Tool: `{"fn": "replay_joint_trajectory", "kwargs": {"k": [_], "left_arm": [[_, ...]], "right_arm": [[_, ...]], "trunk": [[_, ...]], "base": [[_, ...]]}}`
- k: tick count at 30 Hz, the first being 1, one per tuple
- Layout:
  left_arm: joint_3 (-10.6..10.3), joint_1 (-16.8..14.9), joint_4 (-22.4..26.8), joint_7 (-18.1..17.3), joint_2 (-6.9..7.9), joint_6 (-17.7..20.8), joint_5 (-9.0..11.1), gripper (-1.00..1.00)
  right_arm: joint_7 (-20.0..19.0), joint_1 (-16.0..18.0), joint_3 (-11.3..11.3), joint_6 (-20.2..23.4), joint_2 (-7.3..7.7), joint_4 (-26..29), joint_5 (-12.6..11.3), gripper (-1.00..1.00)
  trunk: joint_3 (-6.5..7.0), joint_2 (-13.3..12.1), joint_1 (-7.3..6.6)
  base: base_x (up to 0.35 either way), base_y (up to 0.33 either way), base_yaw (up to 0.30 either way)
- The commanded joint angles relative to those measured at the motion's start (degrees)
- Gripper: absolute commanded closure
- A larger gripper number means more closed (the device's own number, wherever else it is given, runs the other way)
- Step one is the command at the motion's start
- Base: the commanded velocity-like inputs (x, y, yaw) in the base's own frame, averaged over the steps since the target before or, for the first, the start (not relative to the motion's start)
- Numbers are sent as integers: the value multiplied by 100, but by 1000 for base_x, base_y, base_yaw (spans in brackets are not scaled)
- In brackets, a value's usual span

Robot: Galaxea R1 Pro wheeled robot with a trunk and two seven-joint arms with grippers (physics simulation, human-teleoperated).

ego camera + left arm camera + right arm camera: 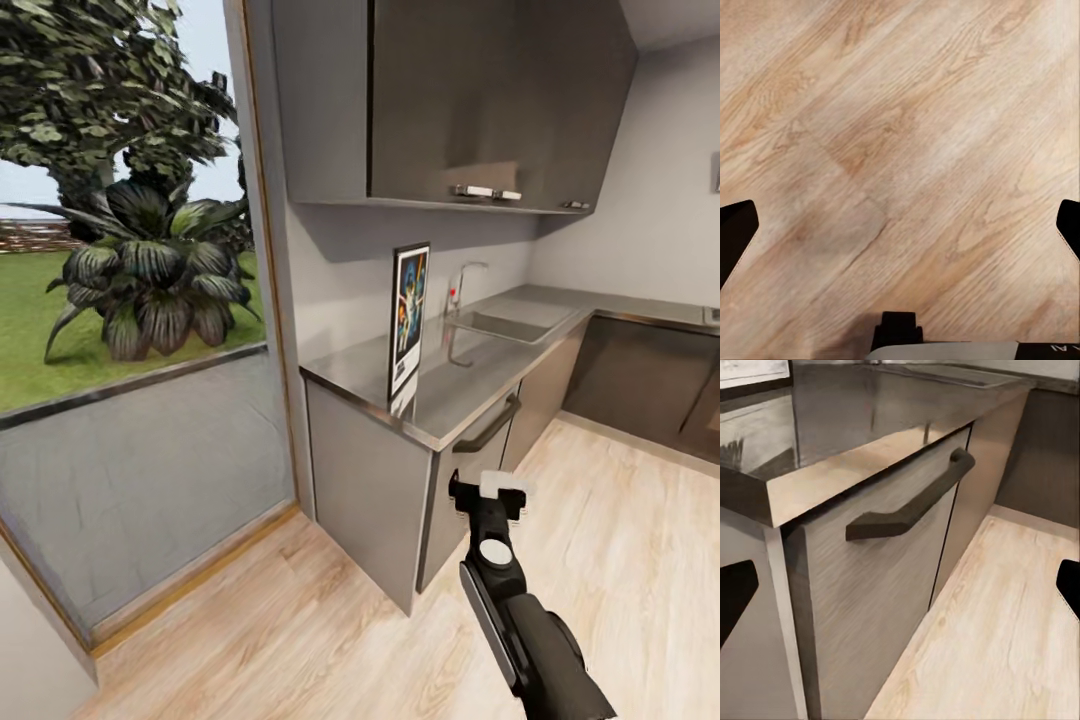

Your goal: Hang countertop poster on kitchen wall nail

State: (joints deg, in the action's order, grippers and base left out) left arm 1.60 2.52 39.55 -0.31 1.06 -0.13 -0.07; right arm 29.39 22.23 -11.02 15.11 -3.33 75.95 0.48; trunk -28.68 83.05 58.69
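The right gripper (489,492) hangs low before the cabinet handle (911,506), fingers spread apart and empty. The poster (408,318) stands upright on the kitchen countertop (470,375) near its end. Reaching carelessly could tip the thin frame over the edge.

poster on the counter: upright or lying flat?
Upright. The poster stands on its bottom edge near the end of the kitchen countertop, its reflection showing in the surface below.
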Motion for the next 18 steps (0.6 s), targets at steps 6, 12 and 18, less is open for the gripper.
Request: {"fn": "replay_joint_trajectory", "kwargs": {"k": [6, 12, 18], "left_arm": [[7, 3, 9, -1, -1, -4, -1, -100], [7, 3, 9, 4, -1, -7, -1, -100], [13, 3, 12, 4, 2, -13, -1, -100]], "right_arm": [[435, 376, -226, 451, -92, 112, 5, -100], [756, 965, -294, 1197, -154, 418, 0, -100], [833, 1472, -575, 1703, -204, 619, 3, -100]], "trunk": [[-5, 2, 4], [-5, 2, 4], [-5, 2, 4]], "base": [[338, 2, 0], [181, 0, 0], [18, 0, 0]]}}
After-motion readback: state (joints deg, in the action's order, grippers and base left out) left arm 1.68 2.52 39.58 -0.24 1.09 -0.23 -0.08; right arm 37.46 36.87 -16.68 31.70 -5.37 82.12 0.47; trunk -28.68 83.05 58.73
